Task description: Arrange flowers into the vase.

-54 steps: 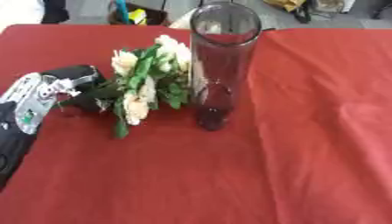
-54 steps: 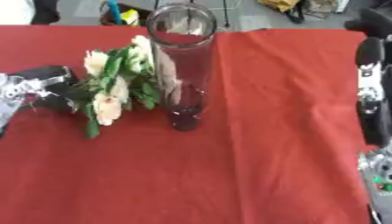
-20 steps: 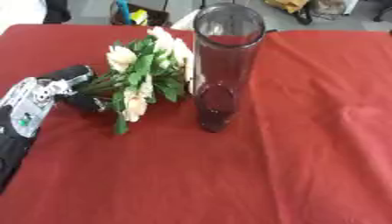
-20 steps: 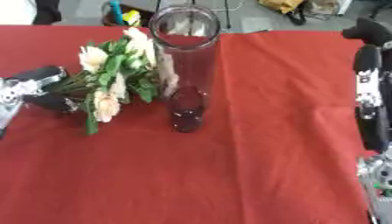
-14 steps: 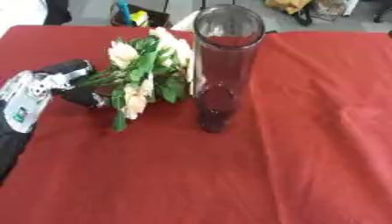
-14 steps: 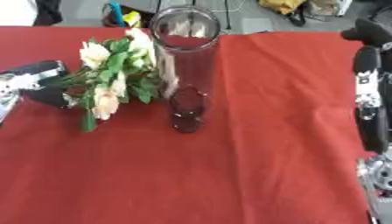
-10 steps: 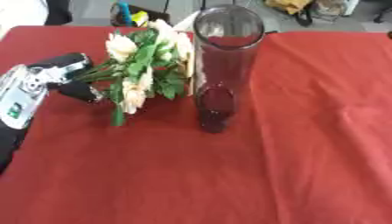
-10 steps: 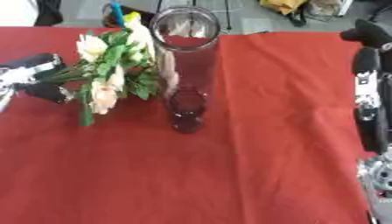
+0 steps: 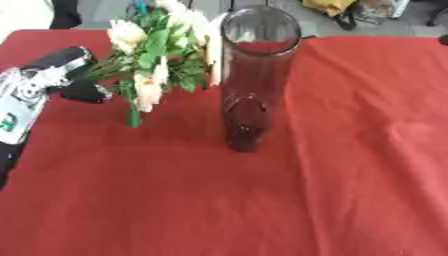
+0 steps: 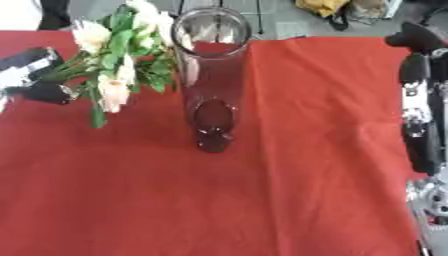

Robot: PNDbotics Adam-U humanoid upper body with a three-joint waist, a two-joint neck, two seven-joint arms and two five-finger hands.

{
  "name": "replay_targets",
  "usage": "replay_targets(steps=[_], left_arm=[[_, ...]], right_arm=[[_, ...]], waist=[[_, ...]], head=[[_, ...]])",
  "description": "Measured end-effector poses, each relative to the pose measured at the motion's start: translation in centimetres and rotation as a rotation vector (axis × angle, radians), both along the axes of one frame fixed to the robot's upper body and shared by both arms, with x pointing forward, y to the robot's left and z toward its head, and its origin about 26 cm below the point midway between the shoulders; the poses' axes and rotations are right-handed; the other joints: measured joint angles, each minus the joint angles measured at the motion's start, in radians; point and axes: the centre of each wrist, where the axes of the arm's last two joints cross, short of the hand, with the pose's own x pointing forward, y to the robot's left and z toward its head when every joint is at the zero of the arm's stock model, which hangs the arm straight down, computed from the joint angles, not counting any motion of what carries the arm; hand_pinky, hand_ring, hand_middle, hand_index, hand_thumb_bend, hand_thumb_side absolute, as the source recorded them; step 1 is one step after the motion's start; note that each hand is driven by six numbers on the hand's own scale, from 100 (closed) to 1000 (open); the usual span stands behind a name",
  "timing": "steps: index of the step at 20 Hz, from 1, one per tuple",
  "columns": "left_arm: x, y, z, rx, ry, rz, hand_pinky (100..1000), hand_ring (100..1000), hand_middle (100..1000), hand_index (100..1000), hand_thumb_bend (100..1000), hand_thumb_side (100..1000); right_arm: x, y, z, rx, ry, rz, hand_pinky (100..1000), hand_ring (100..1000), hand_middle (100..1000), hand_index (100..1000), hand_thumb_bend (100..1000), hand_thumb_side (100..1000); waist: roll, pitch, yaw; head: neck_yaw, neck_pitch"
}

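- The left hand (image 9: 66, 75) comes in over the left edge of the tabletop (image 9: 350, 150), which is covered in red cloth. Its dark fingers are curled round the stems of the bunch of flowers (image 9: 162, 52), pinching them.
- The bunch of flowers is held above the cloth near the far left part of the tabletop. Its cream and pale peach blooms and green leaves point toward the far edge and lean to the right. One green leaf hangs down below the blooms.
- The rightmost blooms sit just beside the upper wall of the vase (image 9: 254, 75); I cannot tell whether they touch it.
- The vase is a tall clear glass cylinder standing upright on the cloth, near the middle of the tabletop and toward the far edge. Its open mouth is at the top, and no flowers are inside it.
- The right hand (image 10: 420, 90) shows along the right edge of the right eye view, well apart from the vase. It is dark with silver parts; I cannot tell how its fingers are set.
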Motion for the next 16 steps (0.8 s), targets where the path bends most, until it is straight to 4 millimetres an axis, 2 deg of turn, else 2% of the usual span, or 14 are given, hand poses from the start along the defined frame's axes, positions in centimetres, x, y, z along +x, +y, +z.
replay_targets(steps=[3,9,16], left_arm=[[-0.2,0.0,0.7,-0.068,-0.064,0.026,100,100,100,100,100,379],[-0.8,0.1,2.2,-0.217,-0.171,0.065,100,100,100,100,100,352],[-1.4,0.2,3.9,-0.367,-0.277,0.093,100,100,100,100,125,394]], right_arm=[[0.0,0.0,0.0,0.001,0.0,0.001,947,865,723,886,100,988],[0.0,0.0,0.0,0.003,0.001,0.003,948,866,723,887,100,988],[0.0,0.0,-0.1,0.008,0.002,0.008,949,867,722,888,100,987]], waist=[[-0.001,0.0,0.0],[-0.002,-0.002,0.0],[-0.003,-0.002,0.0]], head=[[-0.001,0.0],[-0.001,0.0],[-0.003,0.0]])
